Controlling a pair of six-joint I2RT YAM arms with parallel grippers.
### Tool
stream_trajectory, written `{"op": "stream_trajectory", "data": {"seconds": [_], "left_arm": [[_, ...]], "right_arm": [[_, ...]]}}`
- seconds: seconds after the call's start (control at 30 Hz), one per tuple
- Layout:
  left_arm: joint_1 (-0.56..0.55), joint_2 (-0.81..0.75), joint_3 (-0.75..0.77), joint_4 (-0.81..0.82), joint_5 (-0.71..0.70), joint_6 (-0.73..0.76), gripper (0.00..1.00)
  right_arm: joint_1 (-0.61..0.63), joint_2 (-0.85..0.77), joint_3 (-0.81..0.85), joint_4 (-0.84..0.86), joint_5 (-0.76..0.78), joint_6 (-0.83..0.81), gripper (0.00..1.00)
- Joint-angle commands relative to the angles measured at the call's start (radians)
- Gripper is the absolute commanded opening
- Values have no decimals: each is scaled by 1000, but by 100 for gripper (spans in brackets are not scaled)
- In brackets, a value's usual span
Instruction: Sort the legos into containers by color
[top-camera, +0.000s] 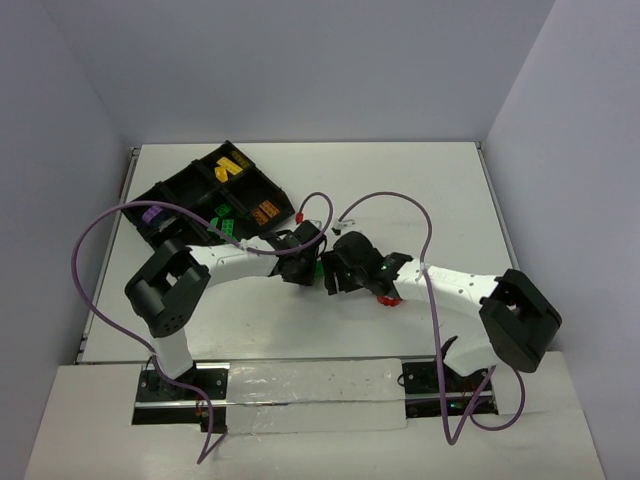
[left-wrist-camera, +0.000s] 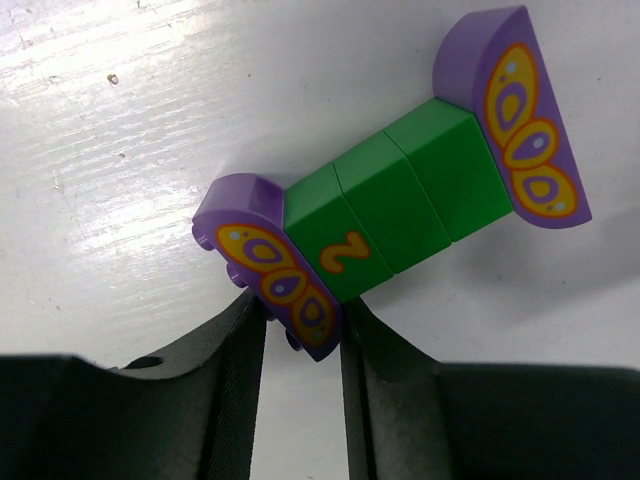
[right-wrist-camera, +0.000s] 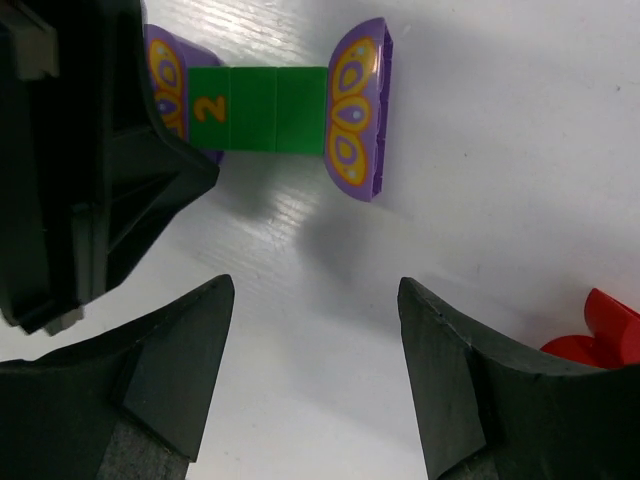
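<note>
The purple-ended green bar (left-wrist-camera: 385, 205) lies on the white table, with a yellow "2" on its green middle. My left gripper (left-wrist-camera: 300, 320) is shut on its near purple end (left-wrist-camera: 270, 270). In the right wrist view the bar (right-wrist-camera: 265, 108) lies ahead of my right gripper (right-wrist-camera: 315, 290), which is open and empty just above the table. The left gripper (right-wrist-camera: 110, 170) covers the bar's left end there. In the top view both grippers meet at mid table, left (top-camera: 303, 255) and right (top-camera: 338, 272). A red brick (right-wrist-camera: 600, 335) lies to the right.
The black divided tray (top-camera: 196, 170) stands at the back left. It holds yellow bricks (top-camera: 232, 167), orange bricks (top-camera: 264, 212), green bricks (top-camera: 222, 222) and a purple one (top-camera: 150, 215). The red brick (top-camera: 388, 298) lies under the right arm.
</note>
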Motion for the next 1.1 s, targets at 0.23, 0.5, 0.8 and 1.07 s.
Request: {"op": "stream_trajectory", "data": {"seconds": [0.23, 0.5, 0.8, 1.07], "left_arm": [[-2, -45, 14, 31, -18, -2, 0], [26, -98, -37, 39, 156, 55, 0], [47, -136, -46, 37, 209, 107, 0], [48, -119, -18, 17, 192, 111, 0]], "right_arm": [[-40, -124, -146, 183, 33, -41, 74], [-85, -79, -103, 157, -80, -108, 73], [-127, -12, -39, 134, -148, -160, 62], [-129, 33, 23, 129, -201, -183, 60]]}}
